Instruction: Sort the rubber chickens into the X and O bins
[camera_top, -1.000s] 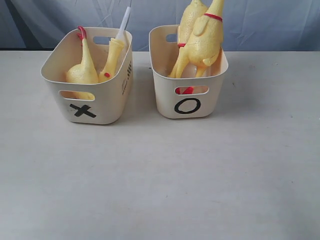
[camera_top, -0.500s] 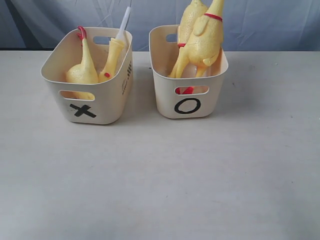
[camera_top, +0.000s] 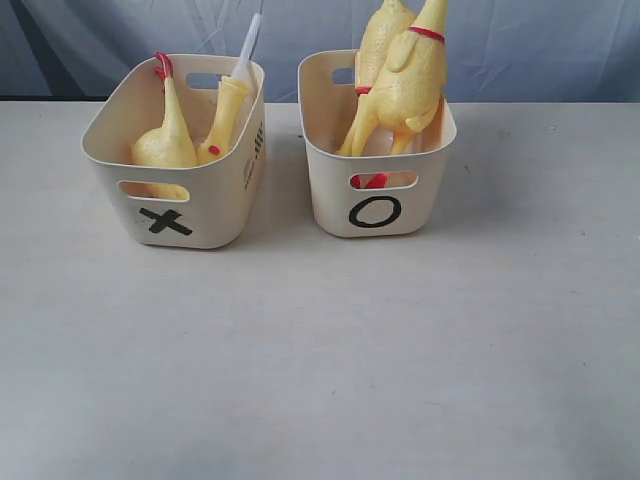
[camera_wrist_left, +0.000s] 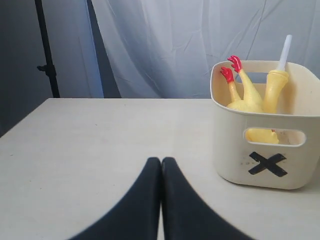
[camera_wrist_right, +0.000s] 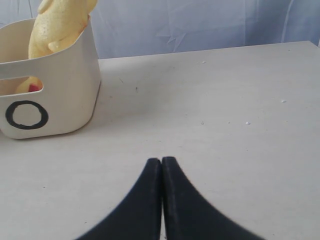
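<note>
Left gripper (camera_wrist_left: 161, 161) and right gripper (camera_wrist_right: 161, 161) clenched, empty; tall chickens (camera_top: 405, 80) overhang the O bin (camera_top: 420, 205), could topple out.

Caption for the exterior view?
Two small yellow rubber chickens sit in the cream plastic tub marked X, two large red-banded yellow rubber chickens in the matching tub marked O.

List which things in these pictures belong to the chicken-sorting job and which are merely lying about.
Belong to the job: X bin; small chicken; chicken with white tube; O bin; two large chickens; left gripper and right gripper, both shut.
Merely there: table; white curtain; dark stand.
</note>
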